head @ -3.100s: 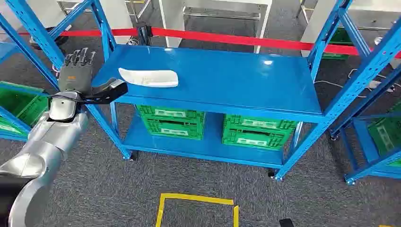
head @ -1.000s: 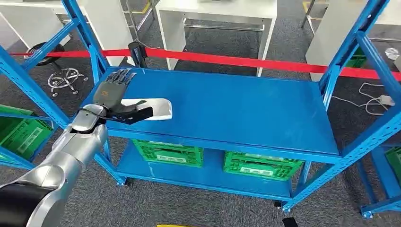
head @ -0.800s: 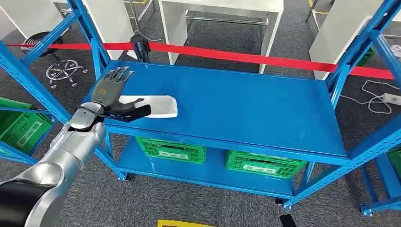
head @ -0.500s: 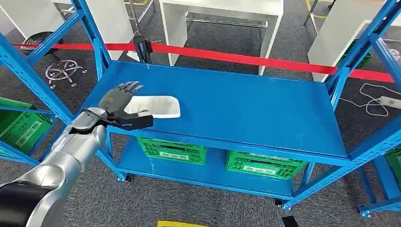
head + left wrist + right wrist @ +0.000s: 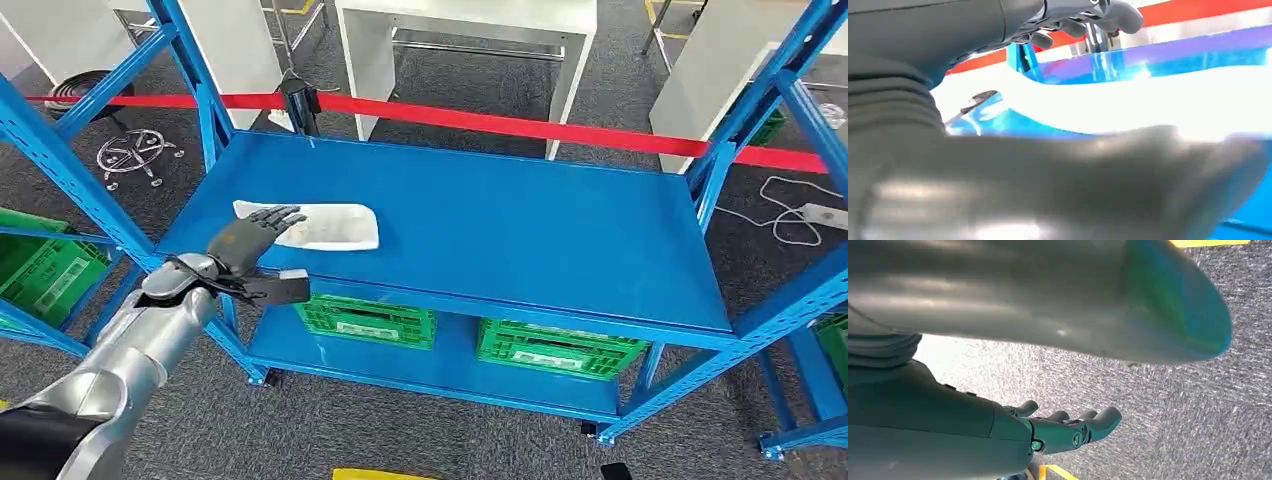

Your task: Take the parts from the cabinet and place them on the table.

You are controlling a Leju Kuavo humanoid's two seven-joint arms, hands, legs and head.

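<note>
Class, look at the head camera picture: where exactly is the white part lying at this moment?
In the head view the white part lies flat on the left side of the blue rack's top shelf, near its front edge, with the left hand reaching over its left end.
</note>
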